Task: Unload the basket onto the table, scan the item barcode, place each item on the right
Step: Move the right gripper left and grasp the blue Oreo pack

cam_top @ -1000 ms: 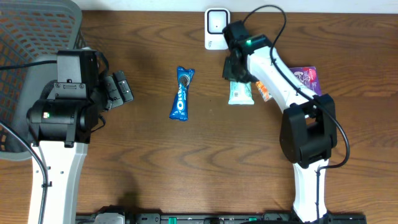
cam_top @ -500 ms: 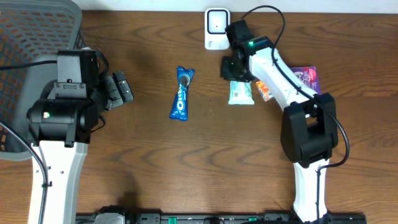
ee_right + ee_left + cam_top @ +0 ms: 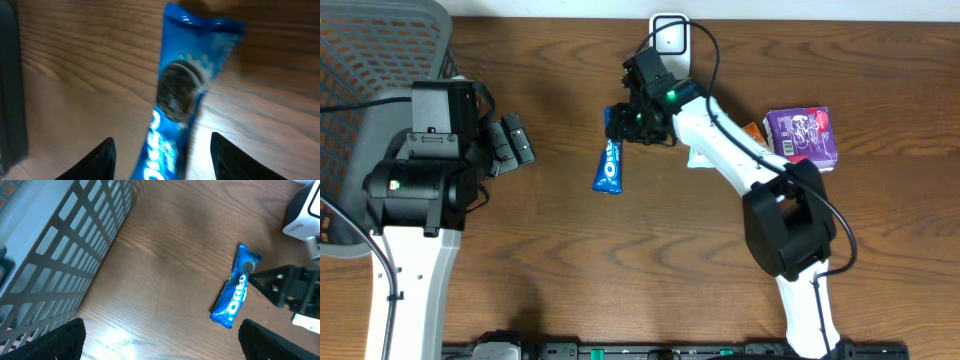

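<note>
Cookie pack [image 3: 610, 162] laid flat on table [image 3: 560, 250], long axis 12 to 6, scanner [image 3: 668, 40] at its 1 o'clock, right gripper [image 3: 162, 157] over its 12 o'clock end, jaws parted either side, nothing gripped, left gripper [image 3: 512, 143] at 9 o'clock, jaws spread wide, empty.

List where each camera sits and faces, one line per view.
Overhead: above the table, looking down; left gripper, right gripper, basket, Oreo pack.
Left wrist: behind the left gripper, facing across the table; its fingertips in bottom corners.
Right wrist: behind the right gripper, above the Oreo pack; fingertips straddle it.
Shared: all see the Oreo pack.
</note>
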Robot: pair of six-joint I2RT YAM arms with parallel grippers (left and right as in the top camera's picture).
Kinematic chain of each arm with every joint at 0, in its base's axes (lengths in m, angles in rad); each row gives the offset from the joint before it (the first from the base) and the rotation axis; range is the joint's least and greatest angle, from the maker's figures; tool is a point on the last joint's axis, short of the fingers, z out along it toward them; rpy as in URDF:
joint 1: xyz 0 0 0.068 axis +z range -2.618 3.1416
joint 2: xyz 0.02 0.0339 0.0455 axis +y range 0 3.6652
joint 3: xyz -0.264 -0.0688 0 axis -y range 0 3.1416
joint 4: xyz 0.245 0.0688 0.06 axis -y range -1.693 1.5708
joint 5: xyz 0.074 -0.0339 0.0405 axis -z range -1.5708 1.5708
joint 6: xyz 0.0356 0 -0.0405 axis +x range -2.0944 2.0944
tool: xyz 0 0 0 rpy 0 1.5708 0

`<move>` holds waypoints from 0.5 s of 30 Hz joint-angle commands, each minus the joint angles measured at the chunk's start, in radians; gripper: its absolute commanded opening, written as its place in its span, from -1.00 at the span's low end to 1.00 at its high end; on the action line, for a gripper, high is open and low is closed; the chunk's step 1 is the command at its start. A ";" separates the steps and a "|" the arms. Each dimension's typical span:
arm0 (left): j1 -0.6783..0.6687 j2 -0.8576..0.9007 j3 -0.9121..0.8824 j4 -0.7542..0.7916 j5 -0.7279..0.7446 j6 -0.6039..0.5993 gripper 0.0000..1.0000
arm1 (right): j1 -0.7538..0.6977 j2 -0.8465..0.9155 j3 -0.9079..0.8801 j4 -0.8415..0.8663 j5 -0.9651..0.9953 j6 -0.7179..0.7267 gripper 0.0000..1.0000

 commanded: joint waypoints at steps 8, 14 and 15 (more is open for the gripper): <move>0.003 0.004 0.011 -0.004 -0.009 0.013 0.96 | -0.006 0.174 -0.001 0.057 -0.127 0.102 -0.03; 0.003 0.004 0.011 -0.004 -0.009 0.013 0.96 | -0.026 0.177 0.003 0.039 -0.116 0.034 -0.98; 0.003 0.004 0.011 -0.004 -0.009 0.013 0.96 | -0.032 0.167 0.008 0.027 -0.105 0.027 -0.98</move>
